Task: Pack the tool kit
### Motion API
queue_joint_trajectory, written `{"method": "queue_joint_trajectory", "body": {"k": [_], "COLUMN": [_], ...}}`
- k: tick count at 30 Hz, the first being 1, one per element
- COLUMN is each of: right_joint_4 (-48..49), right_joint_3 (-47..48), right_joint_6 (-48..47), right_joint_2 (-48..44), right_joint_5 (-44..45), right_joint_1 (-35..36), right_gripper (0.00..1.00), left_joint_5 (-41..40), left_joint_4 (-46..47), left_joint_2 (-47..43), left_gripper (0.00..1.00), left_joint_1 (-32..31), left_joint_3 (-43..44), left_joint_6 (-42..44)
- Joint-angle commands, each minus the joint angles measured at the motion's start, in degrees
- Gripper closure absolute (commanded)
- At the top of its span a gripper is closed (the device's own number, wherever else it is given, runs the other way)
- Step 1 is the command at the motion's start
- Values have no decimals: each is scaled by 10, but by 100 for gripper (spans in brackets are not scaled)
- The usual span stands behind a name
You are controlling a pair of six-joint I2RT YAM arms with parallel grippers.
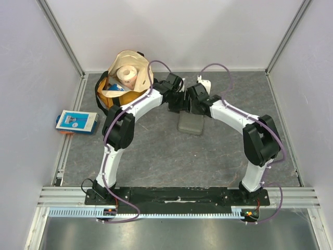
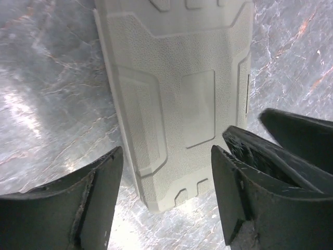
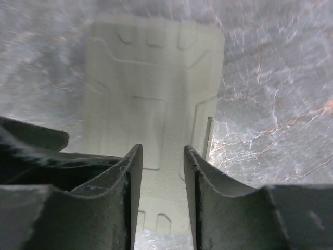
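The tool kit's grey plastic case point(image 1: 191, 124) lies shut and flat on the dark marbled table, in the middle. Both arms reach in over its far end. My left gripper point(image 1: 177, 105) hangs just above the case's end point(image 2: 182, 94), jaws wide apart and empty point(image 2: 166, 156). My right gripper point(image 1: 194, 108) hovers right beside it over the same end of the case point(image 3: 151, 78), its jaws open by a narrower gap with nothing between them point(image 3: 162, 151). Each wrist view catches the other gripper's dark fingers point(image 2: 291, 151) at its edge.
A tan-and-yellow bag point(image 1: 125, 78) holding a paper roll stands at the back left, close to the left arm. A blue-and-white flat packet point(image 1: 77, 121) lies by the left wall. A small white part of the right gripper shows behind its fingers.
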Motion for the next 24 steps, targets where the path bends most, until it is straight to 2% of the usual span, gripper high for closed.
{"method": "queue_joint_trajectory", "body": {"k": [1, 4, 7, 9, 16, 18, 21, 24], "right_joint_4": [-44, -54, -67, -73, -83, -92, -93, -104], "right_joint_3": [75, 75, 52, 23, -97, -122, -156, -159], "right_joint_6": [-19, -31, -42, -39, -10, 2, 6, 5], "right_joint_2": [-83, -144, -200, -243, -428, -483, -552, -597], "right_joint_5": [47, 81, 115, 143, 260, 281, 304, 336], "right_joint_1": [-6, -16, -26, -27, -31, -31, -31, -30], "right_gripper": [48, 32, 25, 24, 22, 22, 22, 21], "left_joint_5": [-99, -130, -156, -162, -319, -370, -398, -425], "left_joint_4": [30, 20, 18, 16, 24, 53, 131, 135], "left_joint_2": [-92, -150, -226, -283, -512, -587, -708, -799], "left_gripper": [23, 21, 19, 18, 18, 18, 17, 16], "left_joint_1": [-5, -5, -6, -5, -5, -5, -4, -5], "left_joint_3": [9, -19, -61, -103, -291, -366, -499, -558], "left_joint_6": [44, 56, 64, 69, 70, 77, 112, 107]}}
